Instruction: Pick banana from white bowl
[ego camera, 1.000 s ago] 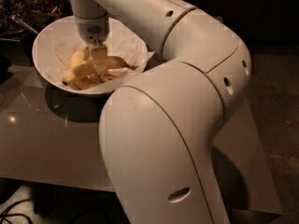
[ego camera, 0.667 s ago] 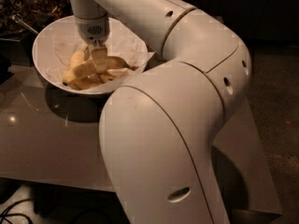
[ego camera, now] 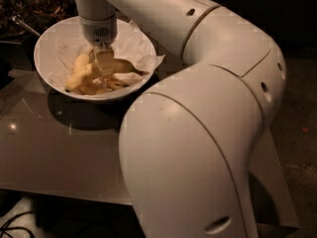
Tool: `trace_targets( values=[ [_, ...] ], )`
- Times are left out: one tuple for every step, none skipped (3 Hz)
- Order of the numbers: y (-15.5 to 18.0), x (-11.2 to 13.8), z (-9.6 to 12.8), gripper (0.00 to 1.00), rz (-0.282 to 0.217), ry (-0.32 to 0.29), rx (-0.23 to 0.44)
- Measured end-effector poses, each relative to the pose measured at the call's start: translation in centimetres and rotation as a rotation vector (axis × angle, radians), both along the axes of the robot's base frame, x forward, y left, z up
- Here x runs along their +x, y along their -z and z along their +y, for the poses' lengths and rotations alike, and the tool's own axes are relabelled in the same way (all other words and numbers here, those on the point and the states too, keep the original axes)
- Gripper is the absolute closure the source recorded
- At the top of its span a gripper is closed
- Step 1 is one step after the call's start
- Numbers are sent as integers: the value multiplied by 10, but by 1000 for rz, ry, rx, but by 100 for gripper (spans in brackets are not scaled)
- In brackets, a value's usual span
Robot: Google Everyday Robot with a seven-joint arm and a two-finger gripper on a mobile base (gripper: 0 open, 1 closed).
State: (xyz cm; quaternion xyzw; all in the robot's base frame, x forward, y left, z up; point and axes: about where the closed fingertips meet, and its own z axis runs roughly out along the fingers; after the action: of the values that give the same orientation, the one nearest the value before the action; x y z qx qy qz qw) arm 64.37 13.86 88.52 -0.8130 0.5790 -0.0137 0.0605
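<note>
Dim surroundings are noted, with a glossy grey-brown table (ego camera: 54, 157) catching small glints of light. Most of the near view is filled by the robot's broad white arm (ego camera: 198, 148), which is bent back over the table toward the far left corner. There the white bowl (ego camera: 45, 66) is set on the tabletop, lined with crinkled white paper (ego camera: 143, 53) that is seen jutting past the rim on the right. Several pale yellow bananas are heaped inside. The banana (ego camera: 124, 66) is laid across the heap, its thin stem pointed to the right. The gripper (ego camera: 102, 63) is lowered from straight above into the bowl and is seen right at the heap, against the banana. How wide it stands, or whether anything is clamped, cannot be told. Dark clutter (ego camera: 29, 4) is noted behind the bowl.
</note>
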Motion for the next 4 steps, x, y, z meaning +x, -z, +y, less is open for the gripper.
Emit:
trace_targets(
  values=[
    [-23,-26,-15,100,-55,12,61],
    [-52,-63,-27,100,-104,-24,105],
    [-83,-97,-34,100,-160,-72,129],
    [-110,-148,-47,100,-205,-103,152]
  ],
)
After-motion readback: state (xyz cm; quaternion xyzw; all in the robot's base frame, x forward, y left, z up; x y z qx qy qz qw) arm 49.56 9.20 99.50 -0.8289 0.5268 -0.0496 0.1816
